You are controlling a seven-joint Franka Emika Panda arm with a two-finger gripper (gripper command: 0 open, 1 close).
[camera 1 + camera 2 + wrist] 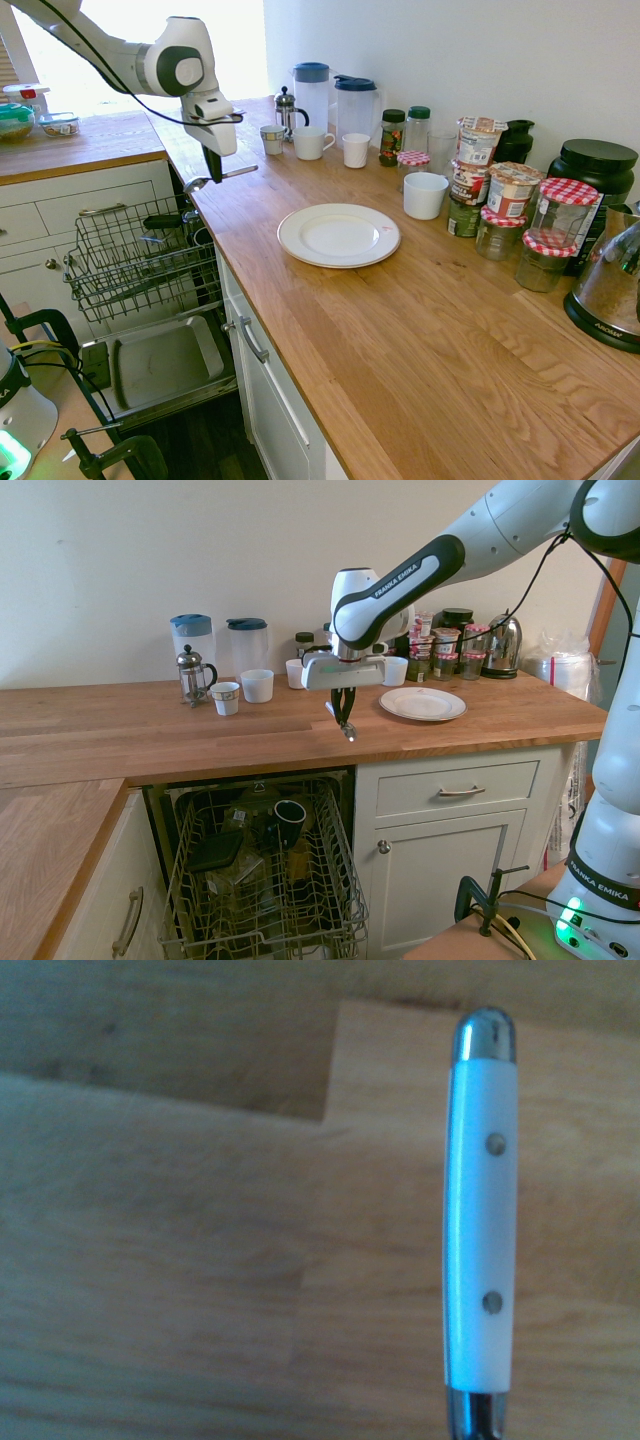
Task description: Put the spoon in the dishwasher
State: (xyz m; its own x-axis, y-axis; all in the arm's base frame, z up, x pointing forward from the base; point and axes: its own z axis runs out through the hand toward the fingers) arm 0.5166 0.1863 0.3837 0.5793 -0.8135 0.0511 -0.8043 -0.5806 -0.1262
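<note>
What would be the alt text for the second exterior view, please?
The robot's gripper holds a spoon above a wooden counter's front edge. Below, the dishwasher stands open, its wire rack holding a dark mug.

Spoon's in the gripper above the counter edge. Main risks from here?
The metal spoon with a pale riveted handle sits crosswise in the black-fingered gripper, so it might pivot or slip. Lowered like that, it could snag the dishwasher's wire rack or the wooden countertop's front edge.
</note>
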